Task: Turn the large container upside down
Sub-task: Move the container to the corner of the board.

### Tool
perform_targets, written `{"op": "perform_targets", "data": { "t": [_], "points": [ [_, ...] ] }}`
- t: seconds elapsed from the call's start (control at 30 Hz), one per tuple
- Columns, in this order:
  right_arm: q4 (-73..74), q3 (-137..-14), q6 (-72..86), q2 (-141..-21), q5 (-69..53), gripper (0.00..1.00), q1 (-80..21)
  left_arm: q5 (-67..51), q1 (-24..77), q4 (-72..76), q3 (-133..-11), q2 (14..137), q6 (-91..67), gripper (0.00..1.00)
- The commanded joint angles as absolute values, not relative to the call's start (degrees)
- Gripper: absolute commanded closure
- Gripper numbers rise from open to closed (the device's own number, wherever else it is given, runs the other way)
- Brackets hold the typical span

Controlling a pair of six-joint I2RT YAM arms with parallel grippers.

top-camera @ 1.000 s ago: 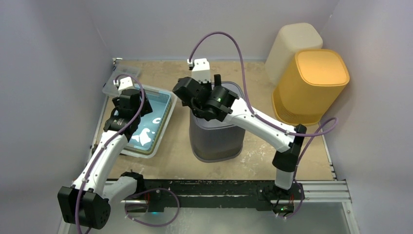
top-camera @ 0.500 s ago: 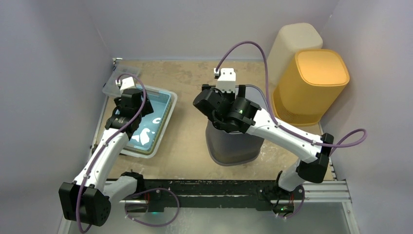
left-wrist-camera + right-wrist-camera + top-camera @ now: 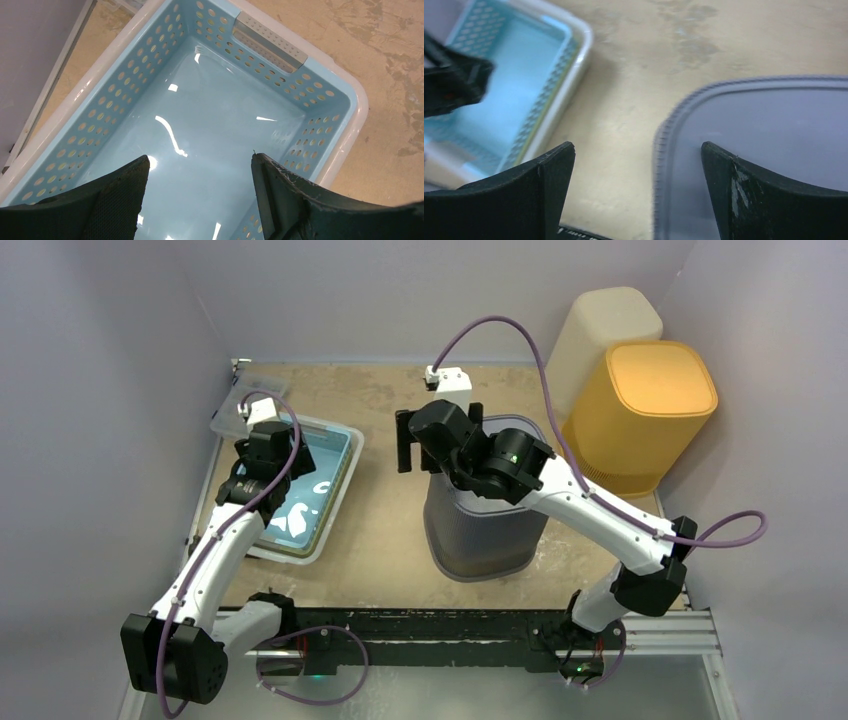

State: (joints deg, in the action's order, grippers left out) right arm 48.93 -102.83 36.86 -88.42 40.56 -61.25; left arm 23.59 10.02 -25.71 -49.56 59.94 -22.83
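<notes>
**Right arm over the grey bin, left arm parked**

At the left, the left gripper (image 3: 200, 167) hangs part-open over the blue basket (image 3: 345, 100), gripping nothing. At mid-table stands the large container (image 3: 480, 540), upright on its end. The right gripper (image 3: 636, 150) hovers over its left edge, jaws spread wide and empty. The upper face looks flat and closed, so the base is probably up. If so, the arm should lift straight up, without catching the ribbed wall or the yellow bin (image 3: 640, 410).

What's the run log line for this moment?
left gripper: open, over blue basket | right gripper: open, above grey container rim, holding nothing | yellow bin: untouched
</notes>
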Motion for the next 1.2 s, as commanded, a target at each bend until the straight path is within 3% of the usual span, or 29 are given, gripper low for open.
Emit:
{"op": "perform_targets", "data": {
  "t": [0.0, 0.2, 0.63, 0.87, 1.17],
  "points": [
    [39.18, -105.32, 32.66, -87.25, 25.51, 0.02, -61.55, 24.17, 9.75, -24.5, -50.04, 59.34, -21.77, 0.27],
    [35.27, -104.87, 33.47, -89.8, 19.76, 0.03, -61.62, 27.59, 9.76, -25.31, -50.15, 59.15, -23.49, 0.27],
    [49.58, -110.36, 40.03, -97.36, 33.21, 0.03, -61.57, 27.25, 9.7, -25.32, -50.35, 59.66, -23.23, 0.27],
    [60.16, -104.31, 54.7, -97.56, 42.25, 0.01, -59.17, 26.71, 9.72, -25.36, -50.34, 59.92, -23.12, 0.27],
    [54.45, -89.39, 55.39, -85.15, 39.2, 0.01, -53.07, 26.19, 9.68, -25.37, -50.53, 60.11, -23.07, 0.27]
  ]
}}
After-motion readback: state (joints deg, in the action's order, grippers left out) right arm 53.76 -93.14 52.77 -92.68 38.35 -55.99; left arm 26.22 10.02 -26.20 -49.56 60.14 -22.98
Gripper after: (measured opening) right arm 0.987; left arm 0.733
